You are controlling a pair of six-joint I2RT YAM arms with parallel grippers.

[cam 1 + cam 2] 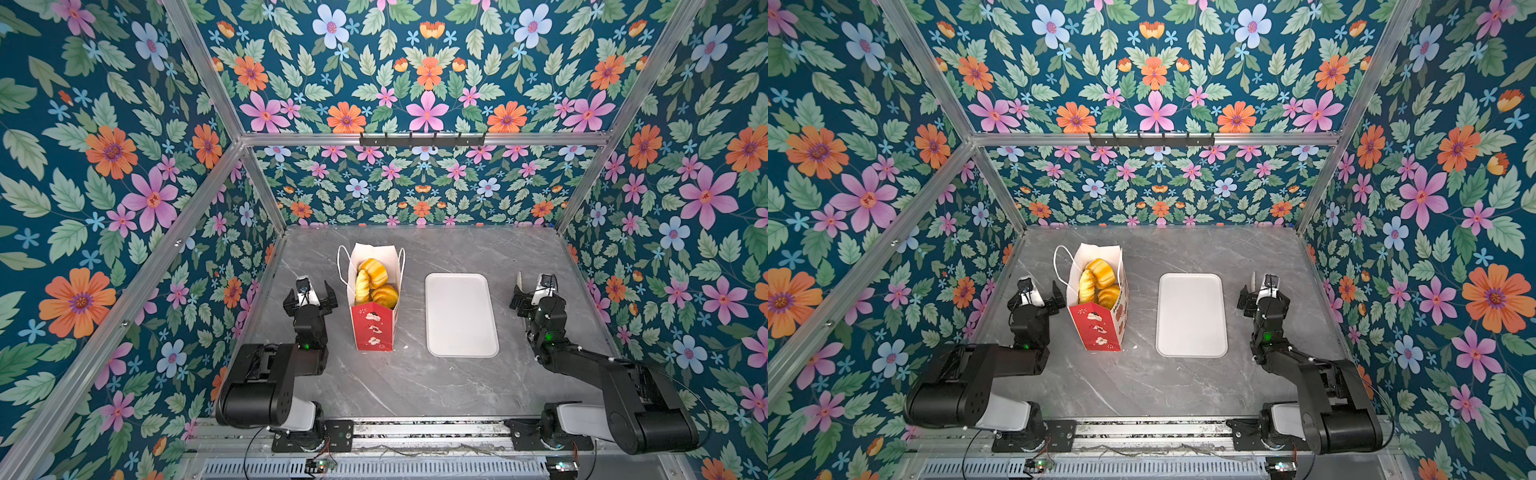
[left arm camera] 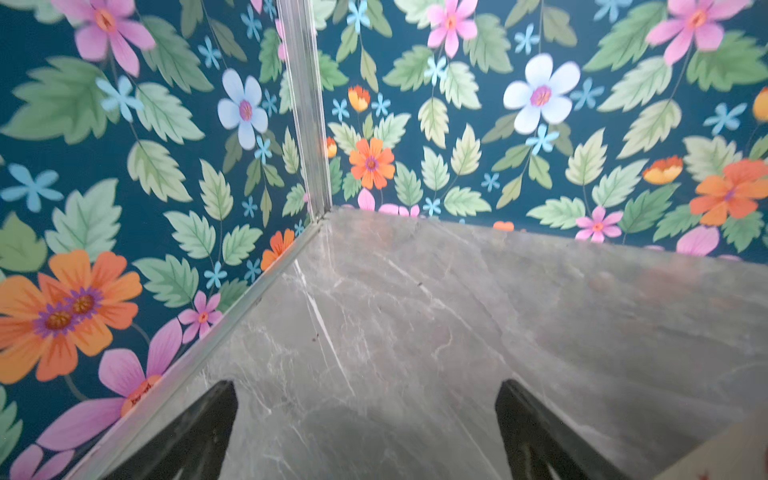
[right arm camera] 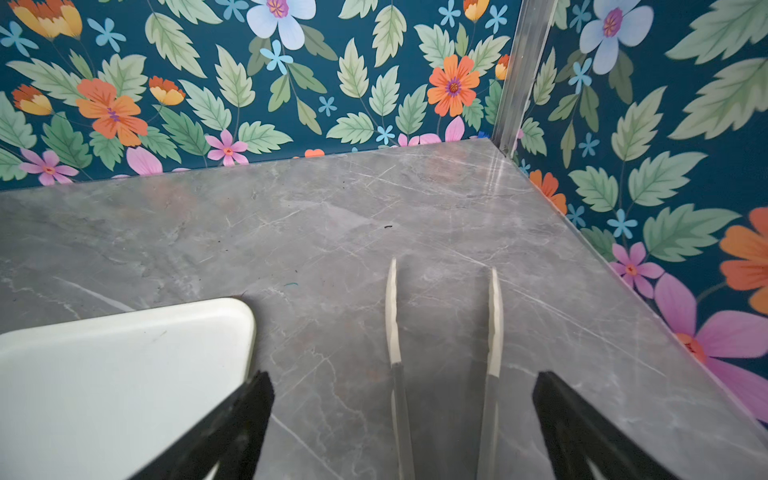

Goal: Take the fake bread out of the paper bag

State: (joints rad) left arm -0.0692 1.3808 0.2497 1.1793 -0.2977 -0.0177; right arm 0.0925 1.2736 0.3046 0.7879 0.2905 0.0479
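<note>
Fake bread: glossy golden-yellow toy pastries [image 1: 374,282], still heaped in the open mouth of the tall white-and-red paper gift bag [image 1: 374,330], which stands upright.
Left pincer [image 1: 311,293]: wide open, empty, just beside the bag; handy for steadying it, I'd guess.
Right pincer [image 3: 405,380]: spread wide too, nothing held, off the flat white rectangular tray [image 1: 457,275]'s outer edge.
Room: grey marble-look counter [image 1: 415,382] is bare behind; the bag rim looks like the snag risk.

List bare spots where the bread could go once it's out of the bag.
The white tray is bare throughout. Table is also bare between the arm bases and the paper bag and tray, and behind them to the back wall. Crowded: the narrow gap between the bag and the left gripper.
</note>
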